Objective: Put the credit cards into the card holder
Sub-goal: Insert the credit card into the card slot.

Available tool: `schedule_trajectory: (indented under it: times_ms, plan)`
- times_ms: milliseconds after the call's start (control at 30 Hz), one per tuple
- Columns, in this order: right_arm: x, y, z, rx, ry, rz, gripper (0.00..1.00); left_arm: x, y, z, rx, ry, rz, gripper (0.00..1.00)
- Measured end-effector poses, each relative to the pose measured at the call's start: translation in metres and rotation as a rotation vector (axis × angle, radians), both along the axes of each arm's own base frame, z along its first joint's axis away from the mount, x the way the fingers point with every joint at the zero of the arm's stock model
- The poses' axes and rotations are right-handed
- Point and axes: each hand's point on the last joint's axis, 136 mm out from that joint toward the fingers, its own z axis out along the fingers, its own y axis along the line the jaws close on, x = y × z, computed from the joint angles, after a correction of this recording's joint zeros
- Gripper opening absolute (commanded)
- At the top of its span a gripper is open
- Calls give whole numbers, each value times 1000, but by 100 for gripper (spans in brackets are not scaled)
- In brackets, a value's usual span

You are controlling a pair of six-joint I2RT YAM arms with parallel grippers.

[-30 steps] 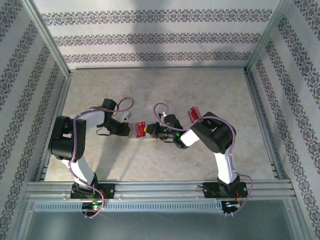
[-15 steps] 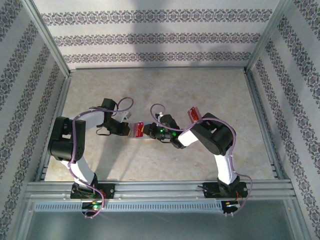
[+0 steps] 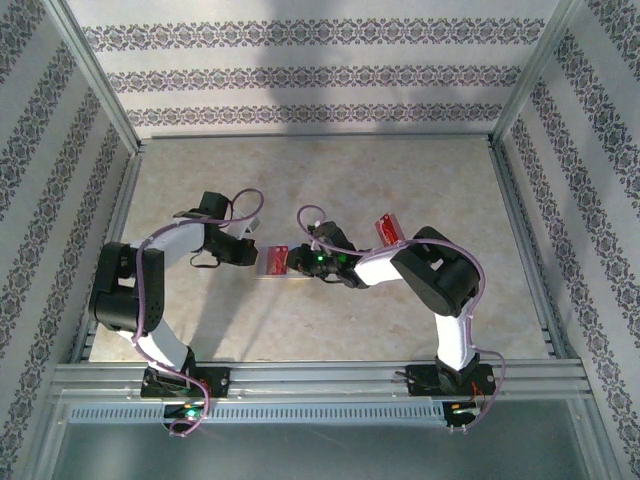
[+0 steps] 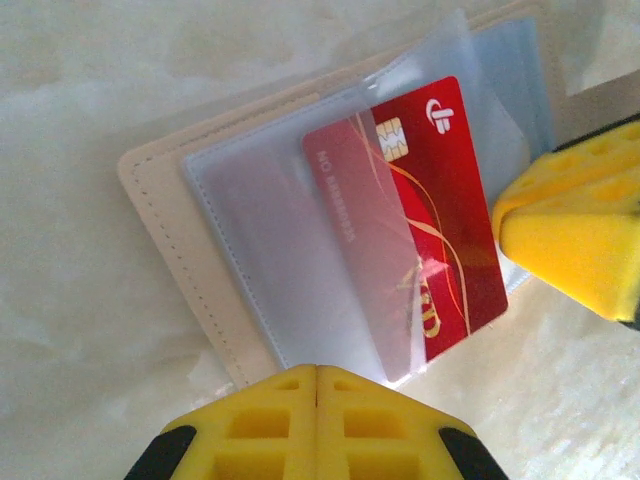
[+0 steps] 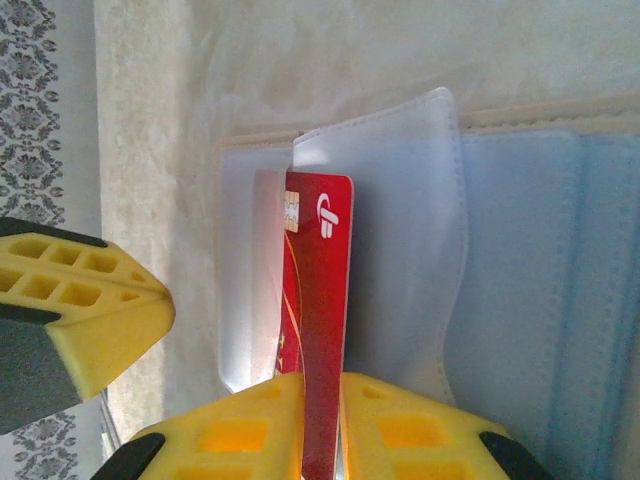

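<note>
The tan card holder (image 4: 165,225) lies open on the table, its clear sleeves (image 4: 260,230) facing up. A red credit card (image 4: 430,220) sits partly under one clear flap, its outer half sticking out. My left gripper (image 4: 317,372) is shut, empty, its tips at the near edge of the sleeves. My right gripper (image 5: 322,385) has its jaws a little apart, with that card (image 5: 320,290) standing tilted in the narrow gap. From above, both grippers meet at the holder (image 3: 266,271) in mid-table. Another red card (image 3: 387,229) lies beside the right arm.
The right arm's elbow (image 3: 440,275) hangs just next to the loose red card. Metal rails (image 3: 320,378) run along the near edge, and patterned walls close the other sides. Bare marble-look tabletop (image 3: 330,180) stretches behind the holder.
The right gripper has barely moved, and its jaws have parted slightly. The left arm has shifted a little; its gripper stays shut.
</note>
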Motion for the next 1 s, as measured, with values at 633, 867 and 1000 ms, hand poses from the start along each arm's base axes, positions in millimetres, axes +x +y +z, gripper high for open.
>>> schedule_trajectory:
  times_ms: [633, 867, 1000]
  plan:
    - [-2, 27, -2, -58, 8, 72, 13, 2, 2, -14, 16, 31, 20, 2]
    - [1, 35, 3, -87, 5, 104, 16, 4, 2, -14, 15, 24, 21, 2]
    - [-1, 33, 0, -114, 7, 119, 21, 6, 6, -11, 24, 14, 36, 2]
